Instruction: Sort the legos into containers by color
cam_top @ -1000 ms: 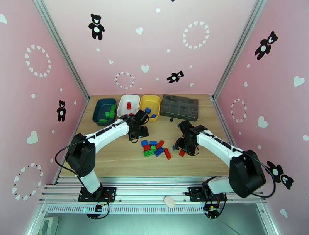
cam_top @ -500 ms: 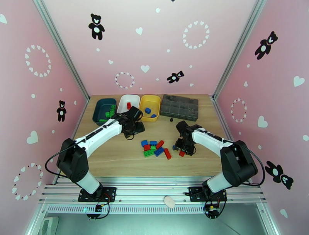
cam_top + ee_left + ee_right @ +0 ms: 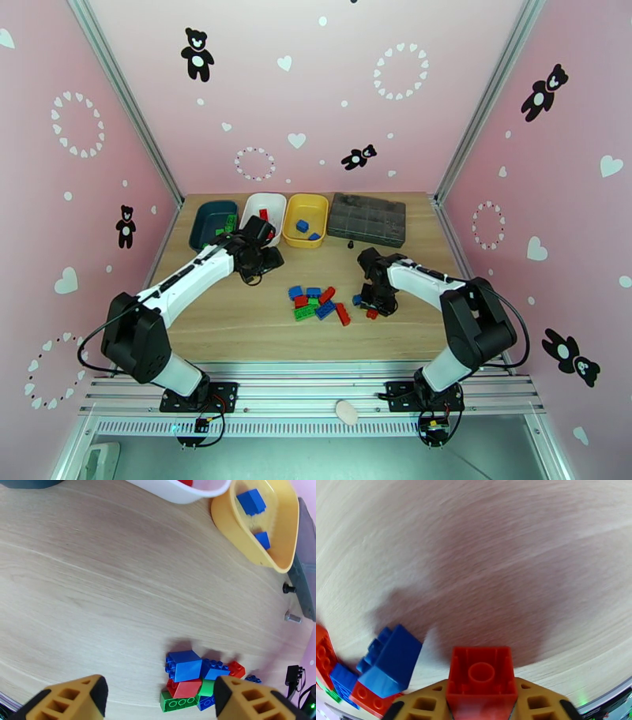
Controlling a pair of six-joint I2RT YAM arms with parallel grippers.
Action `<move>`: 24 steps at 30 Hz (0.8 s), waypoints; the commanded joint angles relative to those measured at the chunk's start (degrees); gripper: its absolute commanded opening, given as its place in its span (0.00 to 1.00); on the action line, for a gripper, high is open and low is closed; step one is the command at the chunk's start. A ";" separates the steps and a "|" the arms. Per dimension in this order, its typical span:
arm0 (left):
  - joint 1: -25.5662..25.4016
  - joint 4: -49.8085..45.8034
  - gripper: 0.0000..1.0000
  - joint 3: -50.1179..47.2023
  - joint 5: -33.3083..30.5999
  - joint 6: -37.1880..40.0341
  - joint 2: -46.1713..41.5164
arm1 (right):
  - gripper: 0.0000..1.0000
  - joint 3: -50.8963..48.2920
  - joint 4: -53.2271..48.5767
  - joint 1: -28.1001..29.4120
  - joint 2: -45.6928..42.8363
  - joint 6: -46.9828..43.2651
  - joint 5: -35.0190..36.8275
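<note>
— Where is the red brick (image 3: pixel 481 677)?

— Between my right fingers (image 3: pixel 426 701). They are clamped on its two sides, and its hollow underside faces my wrist camera. It sits low over the bare wooden surface (image 3: pixel 493 559); I cannot tell whether it touches.

— What lies next to it?

— A blue brick (image 3: pixel 393 661) just to its left. Beyond that is the pile (image 3: pixel 316 302) of red, green and blue bricks in the middle of the surface.

— And your left fingers (image 3: pixel 75 695)?

— Spread wide, with nothing between them. They are over bare wood, with the pile on one side and the trays on the other.

— The trays?

— In a row at the far edge. The dark teal tray (image 3: pixel 204 225) has green bricks (image 3: pixel 229 223) in it. The white tray (image 3: pixel 177 494) holds red. The yellow tray (image 3: pixel 276 527) holds two blue bricks (image 3: pixel 251 501).
</note>
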 commanded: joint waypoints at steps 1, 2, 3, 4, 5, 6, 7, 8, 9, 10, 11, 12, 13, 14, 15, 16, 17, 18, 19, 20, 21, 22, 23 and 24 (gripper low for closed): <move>2.36 0.37 0.76 -1.51 2.15 0.25 -2.25 | 0.23 3.39 -3.12 0.01 -4.53 -0.60 1.98; 3.17 0.49 0.76 -1.94 2.68 0.39 -2.60 | 0.22 4.34 -3.23 0.23 -5.34 -0.94 1.76; 4.06 0.56 0.76 -2.36 3.04 0.36 -3.02 | 0.21 5.22 -2.95 0.61 -5.97 -1.37 1.26; 4.75 0.65 0.76 -2.74 3.27 0.35 -3.47 | 0.21 6.06 -2.43 1.11 -6.13 -1.80 0.53; 5.71 0.85 0.76 -3.17 3.66 0.39 -3.82 | 0.21 7.50 -1.86 1.86 -5.89 -2.33 -0.34; 6.67 0.85 0.76 -3.47 4.02 0.45 -4.20 | 0.21 9.37 -1.89 2.64 -5.07 -2.83 -0.75; 7.51 0.85 0.76 -3.77 4.30 0.49 -4.44 | 0.20 11.09 -2.02 3.59 -4.05 -3.30 -1.02; 8.43 0.85 0.76 -4.09 4.63 0.54 -4.73 | 0.20 13.58 -2.07 4.74 -2.61 -3.97 -1.38; 9.16 0.92 0.76 -4.41 5.14 0.57 -4.92 | 0.19 15.61 -1.92 5.74 -1.11 -4.56 -1.84; 9.91 0.89 0.76 -4.83 5.45 0.67 -5.10 | 0.20 18.26 -1.42 7.07 0.54 -5.31 -2.44; 10.79 0.91 0.76 -5.27 5.86 0.67 -5.27 | 0.19 21.01 -0.94 8.21 2.35 -6.02 -3.27; 11.28 1.09 0.76 -5.71 6.22 0.66 -5.46 | 0.20 23.12 -0.18 9.10 3.96 -6.63 -4.29; 11.93 1.27 0.76 -6.34 6.60 0.63 -5.61 | 0.20 25.55 0.89 10.06 5.78 -7.33 -5.77; 12.38 1.43 0.76 -7.10 6.93 0.50 -5.79 | 0.19 28.02 1.78 10.86 7.84 -7.82 -6.98; 12.79 1.75 0.76 -7.91 7.21 0.32 -5.96 | 0.19 30.09 2.63 11.50 9.46 -8.22 -8.05; 13.23 2.23 0.76 -8.90 7.64 -0.07 -6.15 | 0.18 32.26 3.79 12.12 11.34 -8.60 -9.53; 13.61 2.86 0.76 -9.93 8.00 -0.49 -6.42 | 0.17 34.45 4.95 12.57 13.29 -8.91 -11.22; 14.03 3.35 0.76 -10.82 8.40 -0.93 -6.61 | 0.16 36.02 6.17 12.79 15.05 -9.08 -12.94; 14.29 4.13 0.76 -11.79 8.96 -1.53 -6.78 | 0.15 37.84 8.20 13.06 16.97 -8.93 -15.12; 14.69 4.74 0.76 -12.62 9.58 -2.14 -6.91 | 0.15 39.21 9.73 13.21 18.47 -8.84 -16.79; 14.85 5.24 0.76 -13.06 9.97 -2.59 -6.99 | 0.15 40.82 11.46 13.39 20.25 -8.65 -18.85; 14.92 5.75 0.75 -13.66 10.32 -2.96 -6.96 | 0.15 42.50 13.10 13.62 21.87 -8.44 -20.50; 15.02 6.19 0.76 -14.04 10.61 -3.23 -6.81 | 0.15 44.07 14.59 13.82 23.52 -8.09 -21.77; 14.97 6.28 0.75 -14.05 10.69 -3.36 -6.71 | 0.15 45.16 16.35 13.87 24.93 -7.45 -23.10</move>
